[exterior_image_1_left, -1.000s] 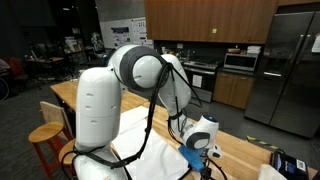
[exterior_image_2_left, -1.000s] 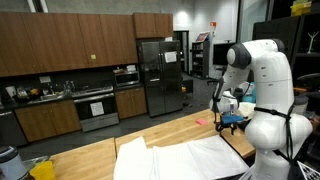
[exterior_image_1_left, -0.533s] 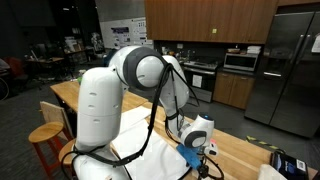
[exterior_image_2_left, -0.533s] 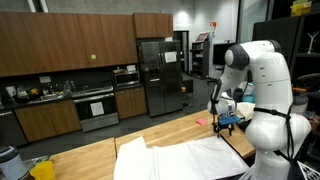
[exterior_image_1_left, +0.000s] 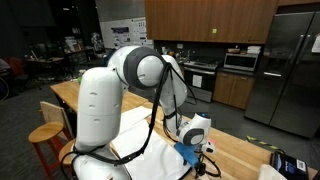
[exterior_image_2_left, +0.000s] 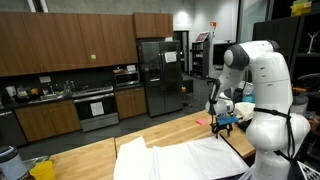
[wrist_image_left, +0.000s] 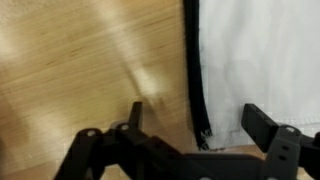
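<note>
My gripper (wrist_image_left: 197, 125) is open, fingers spread wide, hanging just above a wooden table (wrist_image_left: 80, 70). Between the fingers lies the dark-trimmed edge (wrist_image_left: 193, 80) of a white cloth (wrist_image_left: 260, 55), its corner ending near the gripper's base. Nothing is held. In both exterior views the white arm bends down over the table's end, the gripper (exterior_image_1_left: 197, 160) (exterior_image_2_left: 224, 122) low over the cloth (exterior_image_1_left: 150, 150) (exterior_image_2_left: 175, 158). A small red thing (exterior_image_2_left: 199, 121) lies on the wood close to the gripper.
Kitchen behind: dark wood cabinets, a steel fridge (exterior_image_2_left: 158, 75) (exterior_image_1_left: 285, 65), an oven and a microwave (exterior_image_1_left: 240, 61). A wooden stool (exterior_image_1_left: 45, 140) stands beside the table. A dark device (exterior_image_1_left: 288, 164) sits on the table's near corner. A yellow object (exterior_image_2_left: 42, 170) is at the far end.
The gripper has shifted slightly along the table edge over the cloth. Its fingers stay spread wide.
</note>
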